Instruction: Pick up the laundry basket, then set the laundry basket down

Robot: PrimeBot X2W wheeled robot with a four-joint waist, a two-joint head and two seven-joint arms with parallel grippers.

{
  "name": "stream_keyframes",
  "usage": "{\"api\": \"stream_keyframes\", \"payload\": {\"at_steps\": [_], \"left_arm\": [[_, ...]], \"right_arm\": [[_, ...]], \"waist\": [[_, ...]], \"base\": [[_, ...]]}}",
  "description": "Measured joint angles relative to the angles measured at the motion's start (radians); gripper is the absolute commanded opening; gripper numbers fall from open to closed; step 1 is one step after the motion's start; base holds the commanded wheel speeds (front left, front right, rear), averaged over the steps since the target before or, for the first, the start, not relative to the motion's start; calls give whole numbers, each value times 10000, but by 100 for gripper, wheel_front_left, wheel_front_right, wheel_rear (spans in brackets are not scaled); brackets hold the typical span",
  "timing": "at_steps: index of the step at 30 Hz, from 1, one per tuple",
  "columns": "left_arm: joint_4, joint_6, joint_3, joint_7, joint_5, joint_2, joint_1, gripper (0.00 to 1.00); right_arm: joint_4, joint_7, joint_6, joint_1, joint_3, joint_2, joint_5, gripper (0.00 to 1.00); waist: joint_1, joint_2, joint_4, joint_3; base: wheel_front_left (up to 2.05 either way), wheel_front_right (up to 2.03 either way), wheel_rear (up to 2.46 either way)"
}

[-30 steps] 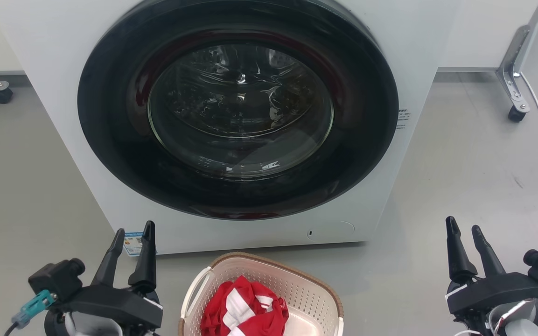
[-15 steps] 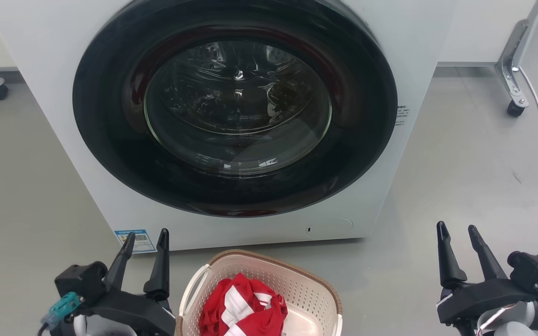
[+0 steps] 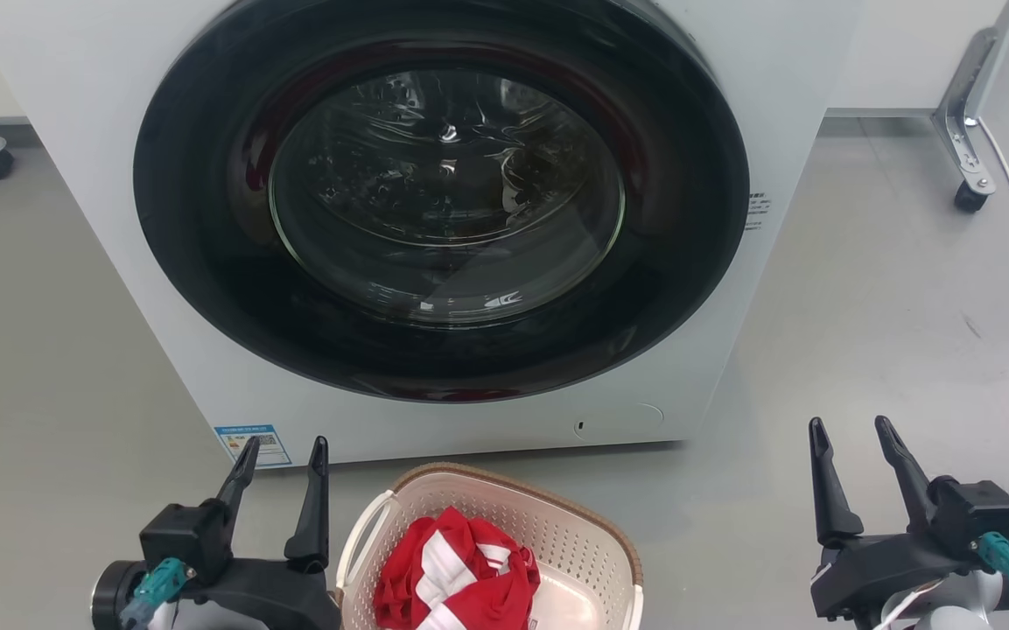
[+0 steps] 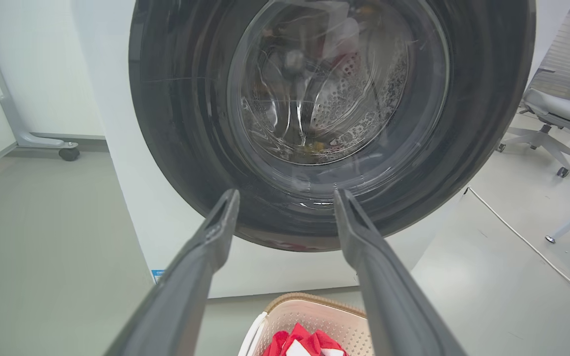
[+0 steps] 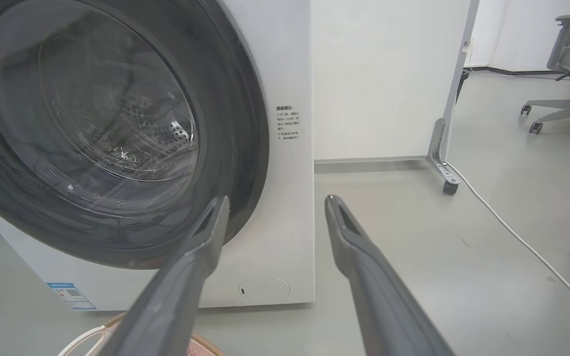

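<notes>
On grey floor (image 3: pixel 863 332) before a white front-loading washing machine (image 3: pixel 784 114) sits a cream perforated plastic laundry basket (image 3: pixel 574 551). Flanking it, the left gripper (image 3: pixel 286 442) and right gripper (image 3: pixel 849 423) point toward the machine, parted and empty.

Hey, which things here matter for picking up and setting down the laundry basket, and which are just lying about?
Job: laundry basket; left gripper; right gripper, both jaws open.
Lying about: washing machine; red-and-white cloth in the basket; office chair; white cable.
</notes>
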Motion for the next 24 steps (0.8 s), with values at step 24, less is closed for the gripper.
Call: {"api": "stream_keyframes", "payload": {"at_steps": [24], "left_arm": [[-21,234,345,-272,606,-157,185,100]], "right_arm": [[-73,-182,-102,-110,226,-35,-688,100]], "waist": [[-2,0,78,78]], "base": [[0,0,0]]}}
